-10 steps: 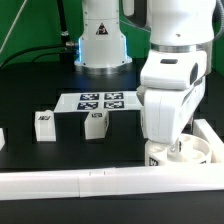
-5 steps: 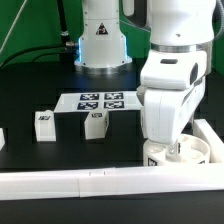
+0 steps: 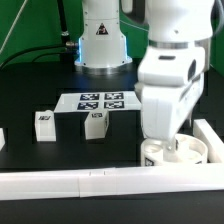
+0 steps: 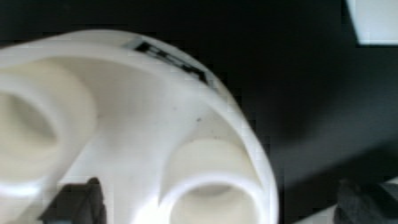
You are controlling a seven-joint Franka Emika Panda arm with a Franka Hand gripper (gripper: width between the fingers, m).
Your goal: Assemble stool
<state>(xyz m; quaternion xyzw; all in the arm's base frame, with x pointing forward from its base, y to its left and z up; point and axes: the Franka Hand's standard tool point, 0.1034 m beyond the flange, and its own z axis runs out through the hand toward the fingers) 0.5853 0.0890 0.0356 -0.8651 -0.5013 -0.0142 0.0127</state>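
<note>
The tool [image 4: 231, 203] hangs wide open and empty over the seat disc [image 3: 196, 152], at five o'clock in the exterior view. If it closes off-centre, a finger could catch a recess [image 4: 210, 182] and shove the disc.

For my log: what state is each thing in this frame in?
Seat: lying flat, recesses up, no leg in the recesses that show.
Gripper: open, fingers spread over the seat, not clamping it.
Leg at the exterior view's left: loose, unfitted, untouched.
Leg by the marker board: loose, unfitted, untouched.
Marker board: flat, bare.
</note>
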